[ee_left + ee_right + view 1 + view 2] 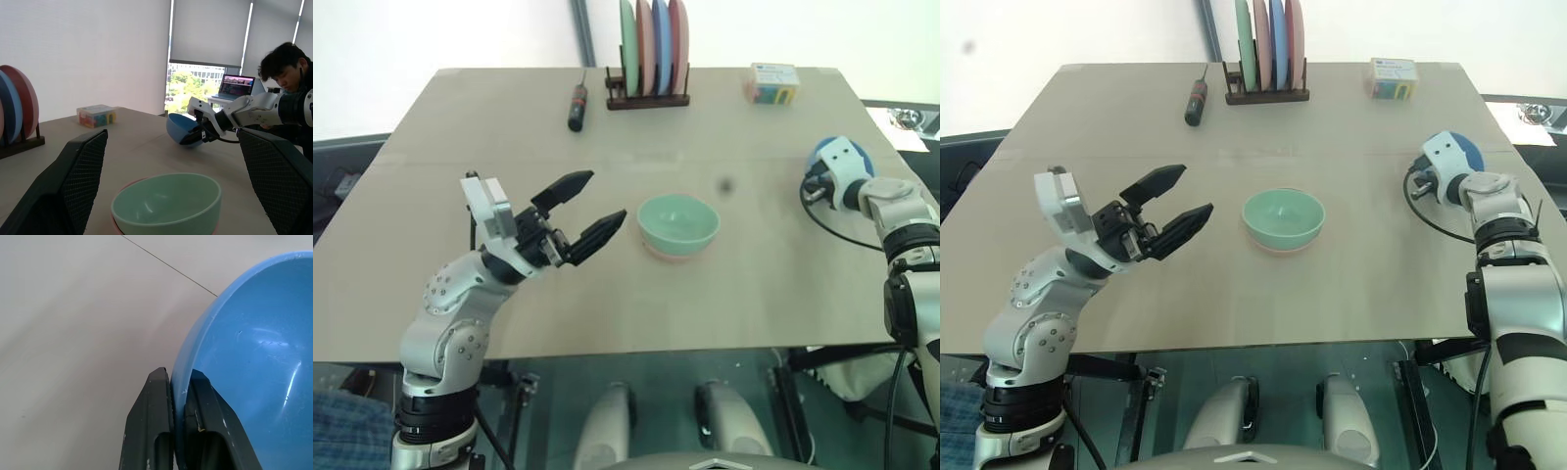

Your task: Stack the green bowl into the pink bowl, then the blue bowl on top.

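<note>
The blue bowl lies at the right side of the tabletop, near its right edge, tipped up on its side, with its rim pinched between the two black fingers of the right hand; one finger sits inside the wall and the other outside, closed down on the rim. The stacking target lies toward the centre of the tabletop, to the left of that hand as the head views show it: the green bowl is already seated in the pink bowl, of which a thin salmon edge shows under the green. The two are well apart, with bare tabletop between them. The governing relation is therefore a sideways carry from the right edge inward to the centre, and the bowl would need to be turned mouth-up before it can nest. The right hand is the nearer to the blue bowl and already has it. The left hand hangs above the tabletop just left of the stack, fingers spread wide and pointing toward the green bowl, carrying nothing. Judged risk: a rim-only grip may let the bowl swing during the carry.
</note>
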### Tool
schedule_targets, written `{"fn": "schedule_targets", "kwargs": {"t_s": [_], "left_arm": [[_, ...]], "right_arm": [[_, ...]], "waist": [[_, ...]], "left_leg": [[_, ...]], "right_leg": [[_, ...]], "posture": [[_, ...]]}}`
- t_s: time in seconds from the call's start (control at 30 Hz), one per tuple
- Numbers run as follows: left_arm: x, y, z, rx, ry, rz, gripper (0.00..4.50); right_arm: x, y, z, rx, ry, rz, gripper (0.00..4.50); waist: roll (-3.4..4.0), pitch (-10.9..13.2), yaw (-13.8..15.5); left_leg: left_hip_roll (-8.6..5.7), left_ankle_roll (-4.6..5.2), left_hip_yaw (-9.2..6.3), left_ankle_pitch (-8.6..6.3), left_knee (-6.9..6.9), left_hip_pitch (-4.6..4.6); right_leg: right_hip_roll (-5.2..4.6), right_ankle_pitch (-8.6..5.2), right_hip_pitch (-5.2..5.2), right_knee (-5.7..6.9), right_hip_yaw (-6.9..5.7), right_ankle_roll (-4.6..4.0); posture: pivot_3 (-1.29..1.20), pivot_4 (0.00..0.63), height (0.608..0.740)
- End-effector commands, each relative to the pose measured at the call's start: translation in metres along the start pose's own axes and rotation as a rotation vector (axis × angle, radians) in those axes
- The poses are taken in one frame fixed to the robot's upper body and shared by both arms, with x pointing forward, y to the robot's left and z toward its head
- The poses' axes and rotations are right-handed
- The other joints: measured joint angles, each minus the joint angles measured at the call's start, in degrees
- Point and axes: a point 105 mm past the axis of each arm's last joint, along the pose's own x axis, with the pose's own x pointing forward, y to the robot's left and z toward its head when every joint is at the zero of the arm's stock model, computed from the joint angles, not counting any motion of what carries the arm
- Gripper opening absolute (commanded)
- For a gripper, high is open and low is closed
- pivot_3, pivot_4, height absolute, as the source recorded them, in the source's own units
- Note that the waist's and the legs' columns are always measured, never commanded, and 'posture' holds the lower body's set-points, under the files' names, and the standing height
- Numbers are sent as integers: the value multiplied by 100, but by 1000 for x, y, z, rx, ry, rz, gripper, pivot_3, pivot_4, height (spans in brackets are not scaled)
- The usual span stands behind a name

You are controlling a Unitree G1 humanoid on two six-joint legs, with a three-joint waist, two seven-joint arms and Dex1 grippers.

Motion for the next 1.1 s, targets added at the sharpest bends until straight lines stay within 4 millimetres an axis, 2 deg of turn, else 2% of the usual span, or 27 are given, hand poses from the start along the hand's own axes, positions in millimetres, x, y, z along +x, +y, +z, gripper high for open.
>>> {"fn": "schedule_targets", "kwargs": {"t_s": [0.03,0.07,0.17,0.33,0.43,0.57,0.67,0.77,0.97,1.1], "left_arm": [[-4,-1,7,32,-11,-10,4500],[-6,0,6,31,-2,-5,4500],[-22,8,-6,37,80,36,4500],[-48,19,-25,65,230,67,4500],[-59,26,-29,82,282,69,4500],[-69,34,-32,100,337,68,4500],[-73,37,-34,110,363,64,4500],[-74,38,-36,116,374,59,4500],[-73,38,-36,70,380,73,4500],[-76,44,-42,30,434,167,4500]], "right_arm": [[-6,7,58,-130,-166,97,106],[-7,15,68,-156,-199,146,106],[-24,59,113,-319,-333,362,106],[-67,109,150,-478,-457,563,106],[-94,140,163,-553,-517,685,106],[-121,173,165,-611,-544,831,106],[-126,182,161,-613,-530,871,106],[-125,182,155,-603,-501,890,963],[-116,162,157,-554,-489,788,3570],[-117,146,146,-407,-487,773,3570]], "waist": [[2,1,-16],[3,2,-38],[13,8,-97],[22,12,-50],[22,13,36],[20,12,66],[19,11,53],[19,11,44],[19,11,35],[17,10,44]], "left_leg": [[0,0,0,0,0,0],[0,0,1,0,-1,2],[3,0,4,0,-5,3],[8,0,-13,0,-16,0],[7,0,-11,0,-14,-4],[6,0,-12,0,-11,-6],[7,0,-11,0,-11,-5],[7,0,-10,0,-11,-4],[7,0,-9,0,-11,-4],[7,0,-11,0,-11,-5]], "right_leg": [[0,0,0,0,0,0],[0,0,-1,1,2,0],[2,0,-7,8,6,1],[5,-1,-12,12,-14,0],[3,-1,-12,9,-15,-1],[-1,-2,-10,1,-18,-1],[-1,-2,-10,1,-17,-2],[-1,-2,-10,2,-17,-2],[-1,-2,-10,1,-16,-1],[-1,-2,-10,1,-17,-1]], "posture": [[0,150,740],[0,150,740],[0,150,740],[0,150,740],[0,150,740],[0,150,740],[0,150,740],[0,150,740],[0,150,740],[0,150,740]]}}
